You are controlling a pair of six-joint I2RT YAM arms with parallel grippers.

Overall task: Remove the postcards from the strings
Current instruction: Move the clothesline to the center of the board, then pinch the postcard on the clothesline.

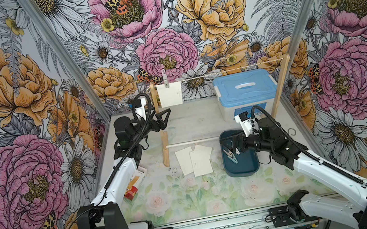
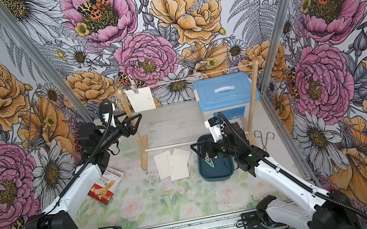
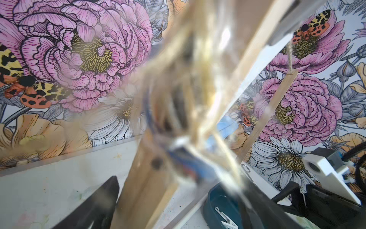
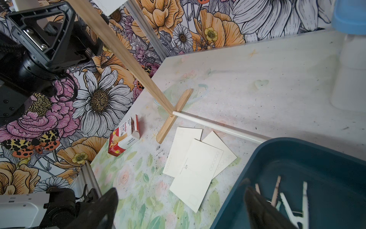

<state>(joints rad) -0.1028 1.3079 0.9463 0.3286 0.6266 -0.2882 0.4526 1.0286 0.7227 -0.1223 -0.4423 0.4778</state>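
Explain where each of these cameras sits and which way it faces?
Top views: side by side, high at the front, looking down toward the back wall; both arms show, left gripper and right gripper.
Left wrist: on the left arm, facing the blurred wooden post; its fingers show.
Right wrist: on the right arm, looking down at three postcards near the tray; its fingers show.
Shared: both wrist views catch the tray.

Wooden post (image 1: 155, 99) stands between left pincer (image 1: 165, 118) and hanging postcard (image 1: 170, 94).
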